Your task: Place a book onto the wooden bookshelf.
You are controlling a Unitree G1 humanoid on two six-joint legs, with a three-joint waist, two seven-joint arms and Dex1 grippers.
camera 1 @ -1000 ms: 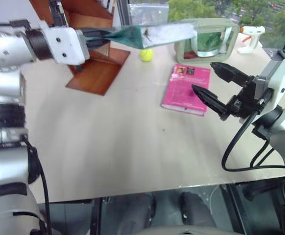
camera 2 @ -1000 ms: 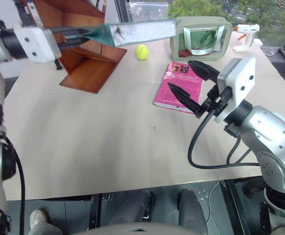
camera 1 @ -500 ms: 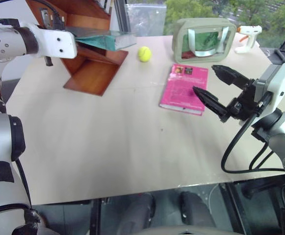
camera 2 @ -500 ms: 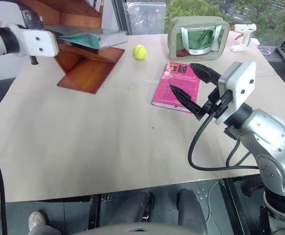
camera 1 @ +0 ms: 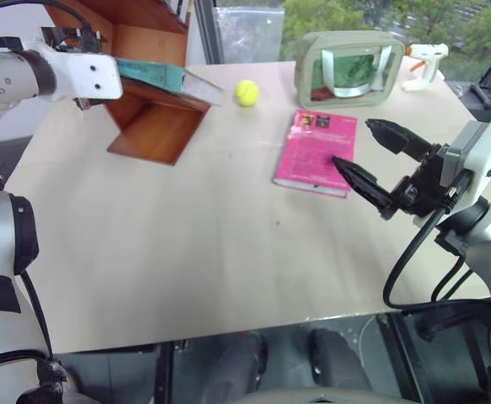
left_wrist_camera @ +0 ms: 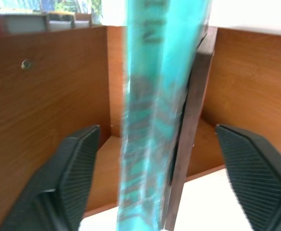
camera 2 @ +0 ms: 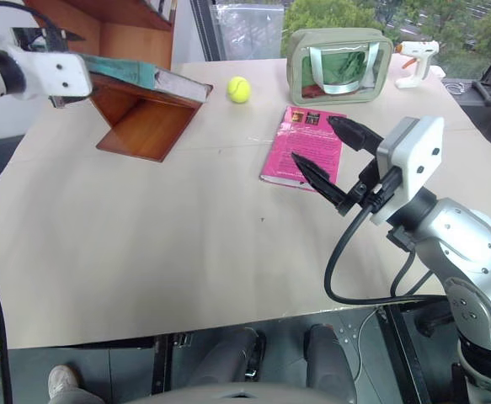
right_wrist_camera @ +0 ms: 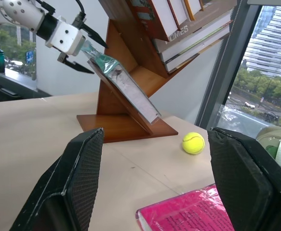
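Released since earlier, the book [camera 2: 140, 77] rests on the wooden bookshelf [camera 2: 136, 118]; both pincers gape.

Book [left_wrist_camera: 154, 96]: its spine lettering was too blurred for me to read.
Wooden bookshelf [camera 1: 157, 126]: its upper boards were cut off above the book in my eye views, but my right wrist view showed them.

Pale beige table [camera 1: 186, 252], bare across the middle, with a faint seam running crosswise. Large windows [right_wrist_camera: 268, 72] behind, giving onto green trees [camera 2: 346, 13] and high-rise buildings [right_wrist_camera: 270, 33]. White wall [right_wrist_camera: 73, 72] at the left. Bright, even daylight. Dark floor [camera 2: 102, 370] beneath the table's near edge.
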